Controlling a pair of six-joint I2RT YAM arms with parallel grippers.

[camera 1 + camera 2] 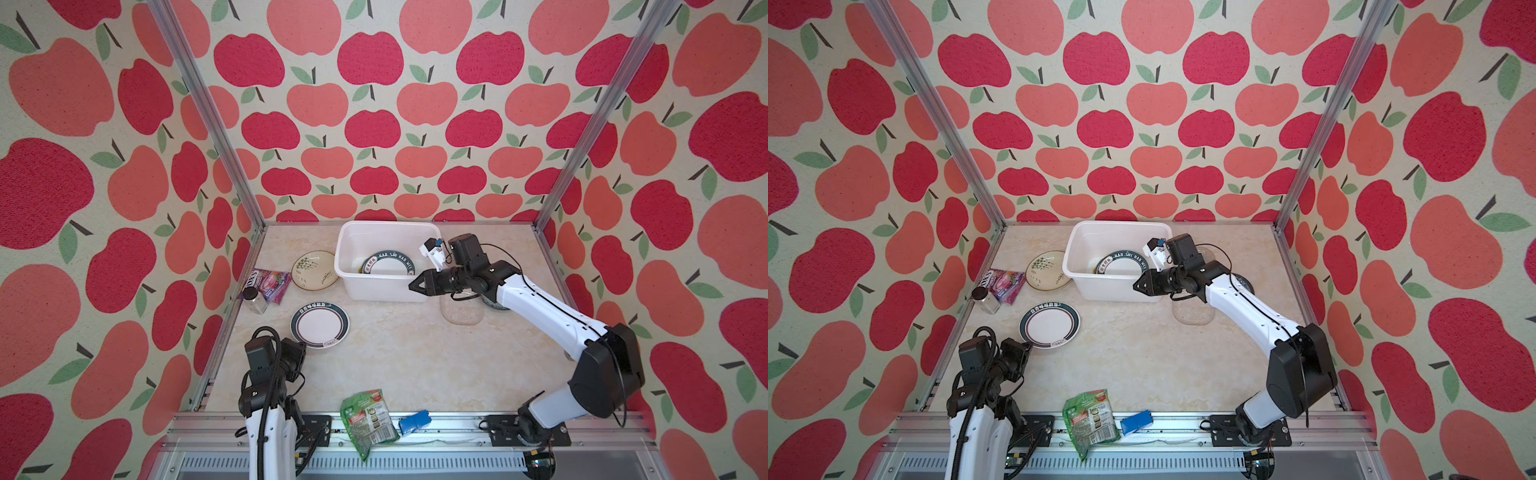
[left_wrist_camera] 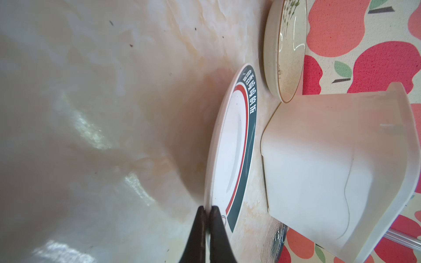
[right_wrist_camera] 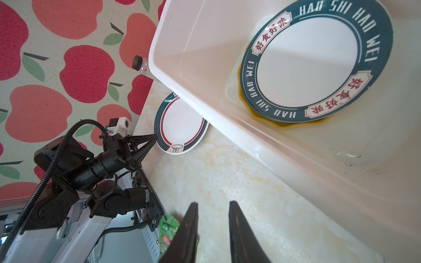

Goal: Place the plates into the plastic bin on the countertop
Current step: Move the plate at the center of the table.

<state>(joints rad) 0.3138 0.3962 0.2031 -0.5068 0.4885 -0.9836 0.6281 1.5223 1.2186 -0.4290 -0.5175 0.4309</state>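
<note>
In both top views the countertop (image 1: 395, 365) is a glossy beige slab veined like marble. The plastic bin (image 1: 376, 289) stands at the middle of its far edge: milky, translucent, rectangular, with rounded corners and a rolled rim. Inside lies the lettered plate (image 1: 388, 266), a white round with a dark teal band. The cream plate (image 1: 313, 270), speckled and printed with a green sprig, sits just beside the bin's left wall. The ringed plate (image 1: 320, 325), white with a teal and red band, lies nearer the near edge, with the left gripper (image 1: 1029, 348) at its rim. A clear dimpled glass plate (image 1: 461, 316) lies under the right arm. The right gripper (image 1: 411, 286) hangs by the bin's near right corner. A crinkled green packet (image 1: 365, 419) overhangs the near edge

From the left wrist we see the black tapered fingers (image 2: 201, 218) pressed together. The ringed plate's thin white rim runs in between their tips, so we read it as a pinch on that rim

From the right wrist, the fingers (image 3: 239, 227) stand a narrow gap apart with nothing between them, above bare counter just outside the bin's long wall. The lettered plate reads HAO SHI HAO WEI in white, with red characters on cream labels. It rests on a yellow plate (image 3: 284, 124) whose wavy edge peeps out beneath it on the bin floor
</note>
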